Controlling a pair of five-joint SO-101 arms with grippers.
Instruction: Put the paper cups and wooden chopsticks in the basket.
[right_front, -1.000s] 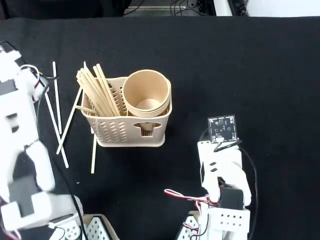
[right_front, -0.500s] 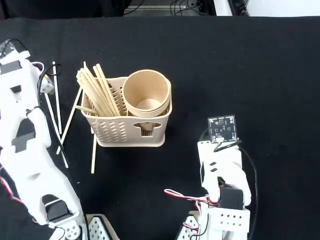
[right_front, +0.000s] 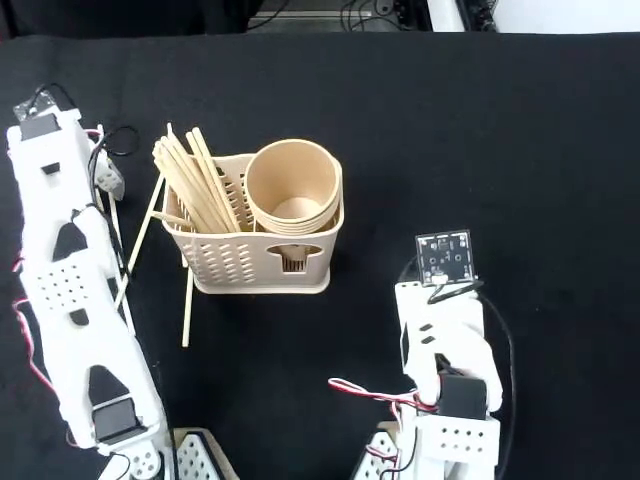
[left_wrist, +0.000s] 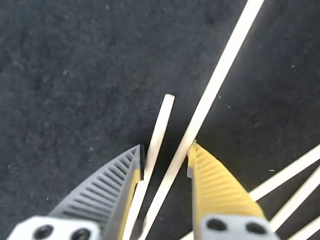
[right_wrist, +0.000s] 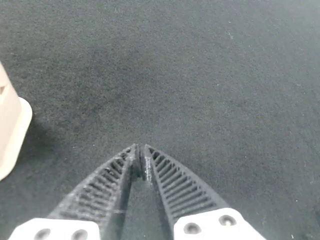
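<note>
The beige basket (right_front: 255, 262) stands mid-table with stacked paper cups (right_front: 292, 185) and a bundle of wooden chopsticks (right_front: 190, 180) inside. Loose chopsticks (right_front: 142, 232) lie on the black cloth left of it, one (right_front: 187, 305) by its front corner. My left arm (right_front: 70, 270) stretches along the table's left side over those sticks. My left gripper (left_wrist: 166, 152) is open and low over the cloth, straddling two chopsticks: a short-ended one (left_wrist: 161, 122) and a long one (left_wrist: 215, 85). My right gripper (right_wrist: 139, 157) is shut on nothing, just above bare cloth right of the basket.
A corner of the basket (right_wrist: 10, 135) shows in the right wrist view. The right arm (right_front: 445, 340) rests folded at the front right. Black cloth covers the whole table, with wide free room to the right and behind the basket.
The left arm has swung in from the table's left edge toward the loose chopsticks. The right arm and the basket have not moved.
</note>
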